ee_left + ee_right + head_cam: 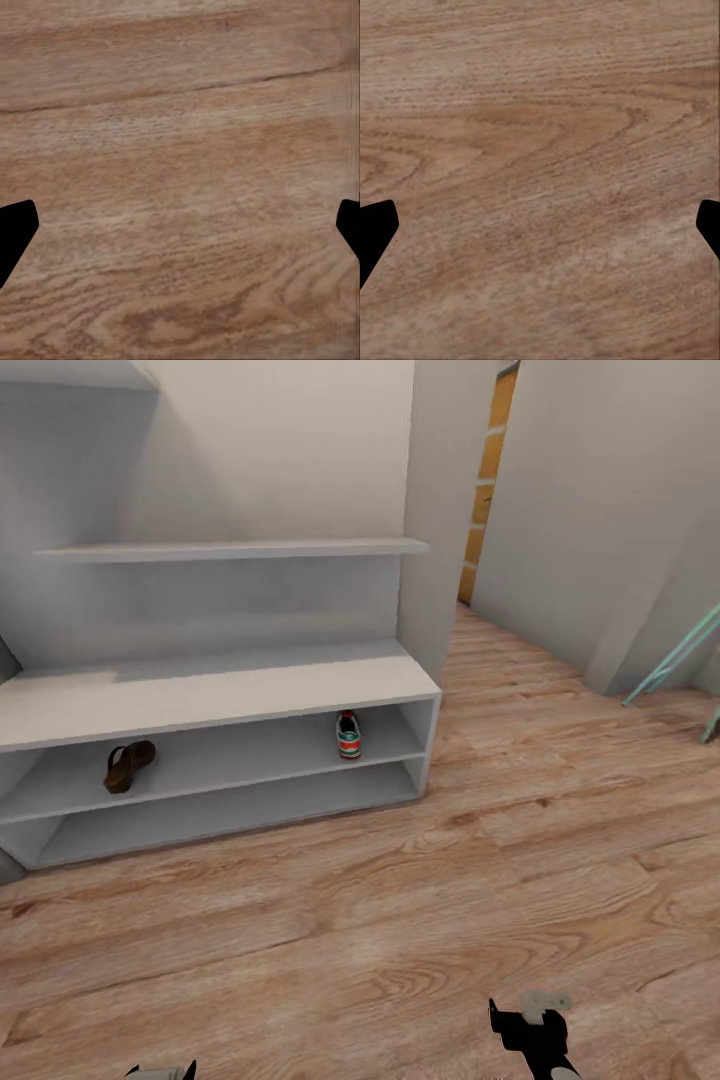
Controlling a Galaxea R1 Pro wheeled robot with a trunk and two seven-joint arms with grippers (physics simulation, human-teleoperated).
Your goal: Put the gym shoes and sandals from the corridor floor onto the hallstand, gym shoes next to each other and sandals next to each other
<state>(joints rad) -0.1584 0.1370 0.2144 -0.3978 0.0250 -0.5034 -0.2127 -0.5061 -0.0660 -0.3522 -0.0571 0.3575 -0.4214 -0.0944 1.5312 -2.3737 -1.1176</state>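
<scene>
While both arms hang low at the head view's near edge, the rack (230, 705) stands ahead against the wall with two of the four items already on its upper tier: one sandal (128, 765) toward the left end and one gym shoe (348, 735) toward the right end, well apart from each other. The second sandal and second gym shoe cannot be made out on the visible floor (400, 920). Judged from this layout, the task is about half done and the step in hand is a search or approach for the remaining pair; the next move likely calls for turning the head or base to find them, then setting each beside its mate on the tier, since the two placed items leave free shelf next to them. Both wrist views look straight down on bare wood-grain planks, with the left gripper (180, 232) and right gripper (540, 232) each showing dark fingertips at opposite picture edges, so the jaws of both stand spread wide and hold nothing. Only the tip of the right arm (535, 1030) and a sliver of the left arm (160, 1071) enter the head view, cut off at the frame. A teal frame (675, 655) at the far right is partly cropped and cannot be identified. The lower tier's depth is shadowed.
</scene>
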